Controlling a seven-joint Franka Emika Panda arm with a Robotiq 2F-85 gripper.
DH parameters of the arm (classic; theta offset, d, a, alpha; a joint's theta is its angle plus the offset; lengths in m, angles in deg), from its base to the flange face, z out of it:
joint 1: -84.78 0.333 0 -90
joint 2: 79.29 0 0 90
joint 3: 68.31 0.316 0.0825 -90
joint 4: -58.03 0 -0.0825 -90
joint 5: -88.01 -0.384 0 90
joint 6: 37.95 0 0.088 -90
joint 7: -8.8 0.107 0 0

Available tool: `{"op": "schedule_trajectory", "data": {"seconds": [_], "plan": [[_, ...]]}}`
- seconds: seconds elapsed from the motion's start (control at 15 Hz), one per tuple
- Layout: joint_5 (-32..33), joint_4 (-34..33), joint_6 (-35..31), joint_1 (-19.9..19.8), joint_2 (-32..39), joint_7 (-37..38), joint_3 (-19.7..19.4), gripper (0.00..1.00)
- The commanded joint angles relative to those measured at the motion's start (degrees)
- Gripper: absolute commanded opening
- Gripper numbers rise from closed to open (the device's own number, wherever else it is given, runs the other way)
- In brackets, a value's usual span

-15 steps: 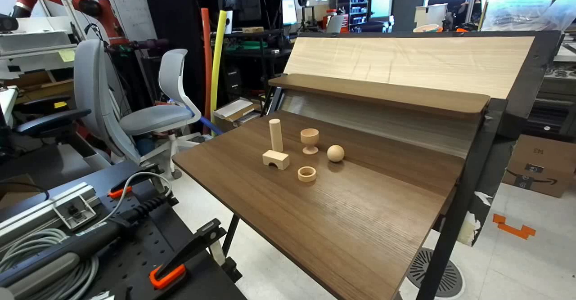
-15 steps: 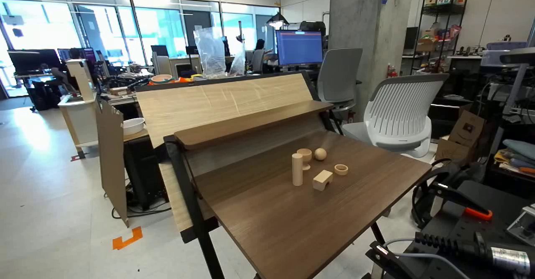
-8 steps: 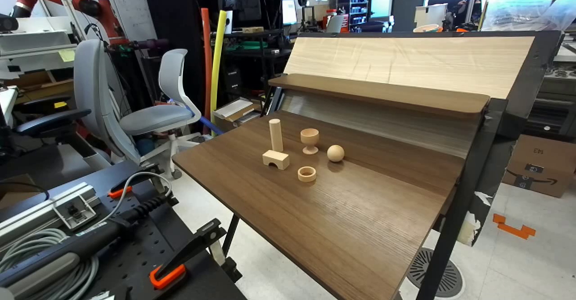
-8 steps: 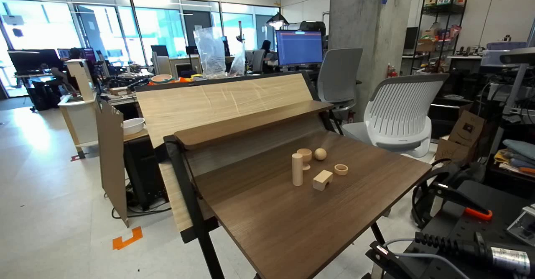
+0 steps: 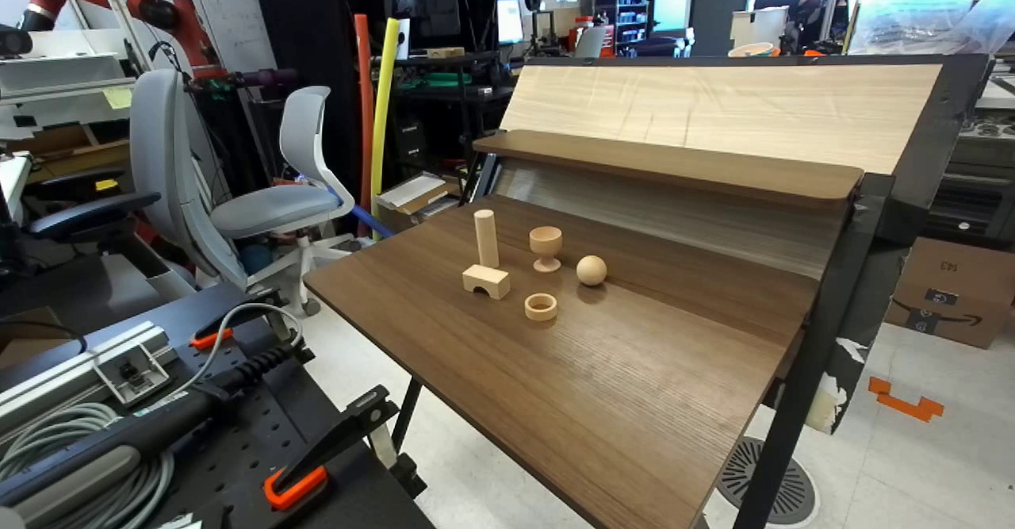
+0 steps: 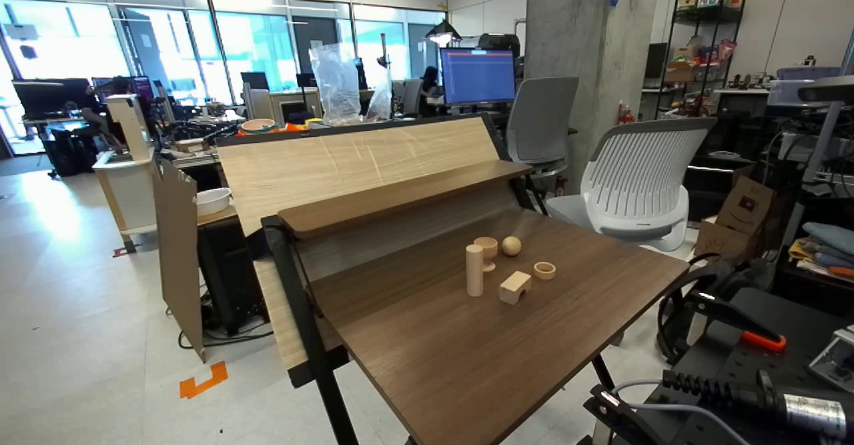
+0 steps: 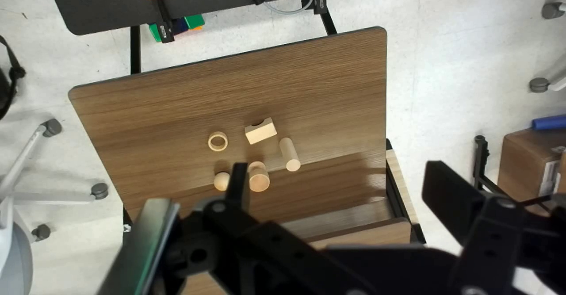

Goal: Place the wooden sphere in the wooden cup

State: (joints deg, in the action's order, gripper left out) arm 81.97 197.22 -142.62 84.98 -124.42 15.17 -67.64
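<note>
Wrist view looks down on the table (image 7: 309,87) from well above. My claw (image 7: 338,171) stands wide, its fingers far apart, with nothing in its grasp. I see the wooden sphere (image 5: 591,270) resting on the table, just beside the wooden cup (image 5: 545,245); a gap between them shows in an exterior view. Cup upright on its round foot, mouth up. From the wrist, one finger partly crosses my line of sight between the two. Near them: a wooden ring (image 5: 541,316) lying flat, an arch block (image 5: 487,279) with its cut-out down, a tall cylinder (image 5: 487,239) on end. Past the table's edge, apart from it, a black bench (image 7: 101,7) with orange-and-black clamps (image 5: 333,445) on it.
</note>
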Motion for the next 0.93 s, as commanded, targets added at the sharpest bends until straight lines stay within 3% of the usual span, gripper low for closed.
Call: {"op": "schedule_trajectory", "data": {"seconds": [0.0, 0.4, 0.87], "plan": [[-0.8, 1.4, -1.9, -0.4, 0.5, 0.5, 0.6, 1.0], [-2.5, 5.3, -9.2, -0.4, 6.3, 3.0, 0.8, 1.0], [-1.2, 7.6, -26.5, -1.4, 20.8, 1.9, 0.4, 1.0]]}}
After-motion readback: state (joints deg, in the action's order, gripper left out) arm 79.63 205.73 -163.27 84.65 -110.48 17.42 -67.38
